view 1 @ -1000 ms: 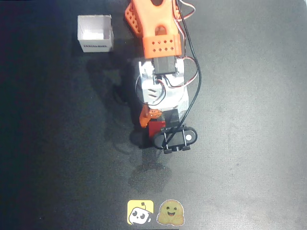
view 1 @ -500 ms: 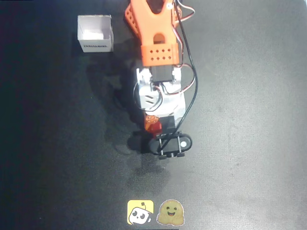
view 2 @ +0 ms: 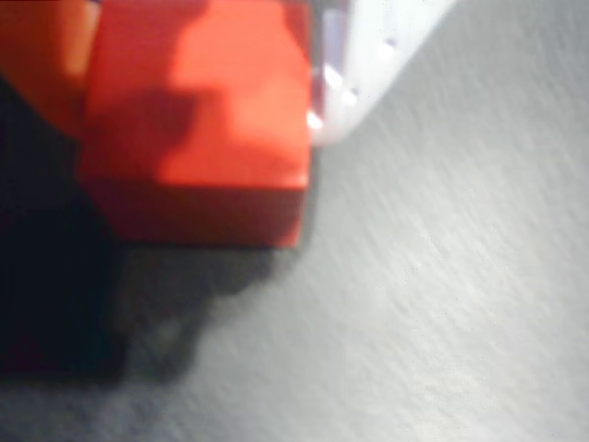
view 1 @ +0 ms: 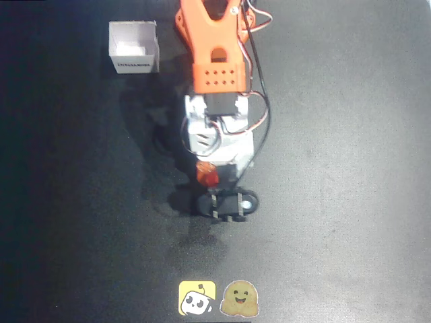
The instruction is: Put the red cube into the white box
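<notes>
The red cube (view 1: 208, 177) peeks out from under the arm's white wrist in the overhead view, at mid-table. My gripper (view 1: 208, 172) is shut on it. The wrist view has the red cube (view 2: 198, 138) up close at the top left, pinched between the orange finger (view 2: 41, 55) on its left and the white finger (view 2: 368, 55) on its right, with a dark shadow beneath it on the table. The white box (view 1: 133, 65) stands open-topped at the upper left, well away from the gripper, its printed side facing down the picture.
The table is a black mat. Two stickers lie at its bottom edge: a yellow one (view 1: 196, 298) and a tan smiling one (view 1: 241, 298). The arm's orange base (view 1: 209, 27) and cables (view 1: 259, 108) occupy the top centre, just right of the box.
The wrist has shifted left with the cube. The orange finger closed in against the cube, and less of the cube shows from above.
</notes>
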